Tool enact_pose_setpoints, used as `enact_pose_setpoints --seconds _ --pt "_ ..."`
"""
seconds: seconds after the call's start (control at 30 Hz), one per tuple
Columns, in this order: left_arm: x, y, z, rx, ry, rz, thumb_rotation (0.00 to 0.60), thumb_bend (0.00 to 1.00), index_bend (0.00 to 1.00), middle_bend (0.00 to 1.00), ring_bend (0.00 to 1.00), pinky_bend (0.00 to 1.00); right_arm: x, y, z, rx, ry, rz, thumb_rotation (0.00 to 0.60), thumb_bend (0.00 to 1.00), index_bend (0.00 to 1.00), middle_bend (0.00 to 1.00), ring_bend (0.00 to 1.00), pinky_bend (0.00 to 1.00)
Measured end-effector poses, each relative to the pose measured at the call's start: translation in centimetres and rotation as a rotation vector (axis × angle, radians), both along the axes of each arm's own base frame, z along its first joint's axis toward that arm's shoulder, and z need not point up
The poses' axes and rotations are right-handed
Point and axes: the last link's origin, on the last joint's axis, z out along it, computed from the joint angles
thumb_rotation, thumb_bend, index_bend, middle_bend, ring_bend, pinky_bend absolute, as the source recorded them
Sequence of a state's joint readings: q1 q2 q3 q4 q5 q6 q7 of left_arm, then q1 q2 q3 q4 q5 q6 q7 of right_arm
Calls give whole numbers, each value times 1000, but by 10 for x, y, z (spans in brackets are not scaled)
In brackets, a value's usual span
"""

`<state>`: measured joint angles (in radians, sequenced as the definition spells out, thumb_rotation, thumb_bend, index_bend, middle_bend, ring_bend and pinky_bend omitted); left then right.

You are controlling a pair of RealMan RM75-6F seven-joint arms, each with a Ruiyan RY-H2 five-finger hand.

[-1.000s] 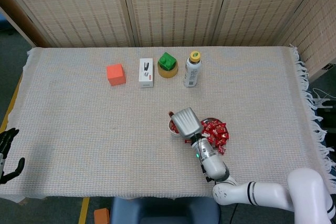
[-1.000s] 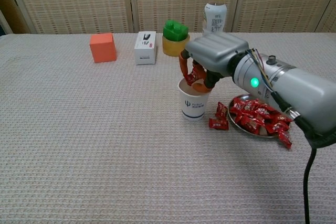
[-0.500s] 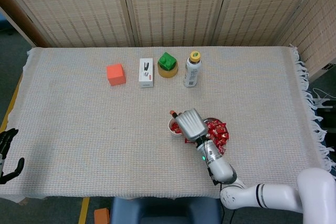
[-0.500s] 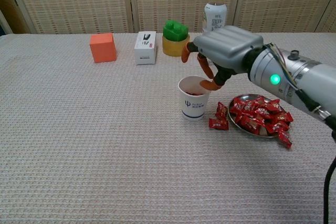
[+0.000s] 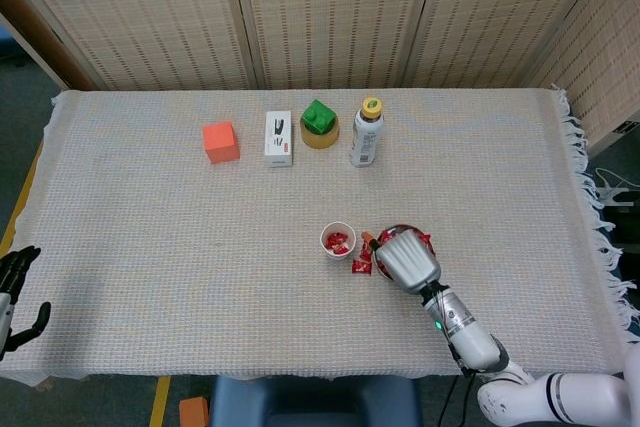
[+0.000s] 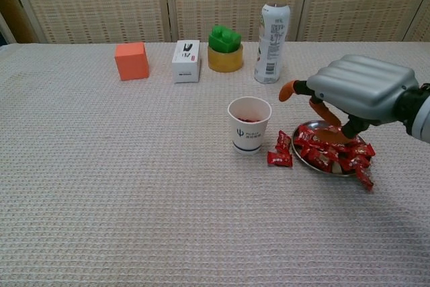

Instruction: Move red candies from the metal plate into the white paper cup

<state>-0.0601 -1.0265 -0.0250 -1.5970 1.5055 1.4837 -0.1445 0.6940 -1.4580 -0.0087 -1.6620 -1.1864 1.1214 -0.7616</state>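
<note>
One robot hand [image 6: 359,92] — over metal plate [image 6: 304,128]

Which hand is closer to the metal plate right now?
The right. The right hand hovers just above the metal plate of red candies, fingers apart and holding nothing. The left hand sits far off, over the table's left edge.

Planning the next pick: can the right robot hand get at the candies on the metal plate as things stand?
Probably yes. The right robot hand hovers over the metal plate, open, and nothing lies between it and the red candies heaped there.
</note>
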Motion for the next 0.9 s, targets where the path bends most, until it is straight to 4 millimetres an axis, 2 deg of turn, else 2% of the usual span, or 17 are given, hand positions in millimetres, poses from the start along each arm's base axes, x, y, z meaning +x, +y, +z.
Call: enact_pose_setpoints --seconds 0.33,0.6,0.9 --pt "-1 -1 4 7 -15 -4 600 465 0 29 0 217 -5 -6 -21 47 79 -114 600 283 212 790 835 1000" --pt "-1 -2 5 3 -18 -10 600 466 0 29 0 217 12 -6 -44 74 92 -107 600 282 266 794 838 1000" --pt "0 -2 4 -6 -25 -13 600 468 0 34 1 219 13 -8 -61 50 108 -90 600 282 365 799 843 1000"
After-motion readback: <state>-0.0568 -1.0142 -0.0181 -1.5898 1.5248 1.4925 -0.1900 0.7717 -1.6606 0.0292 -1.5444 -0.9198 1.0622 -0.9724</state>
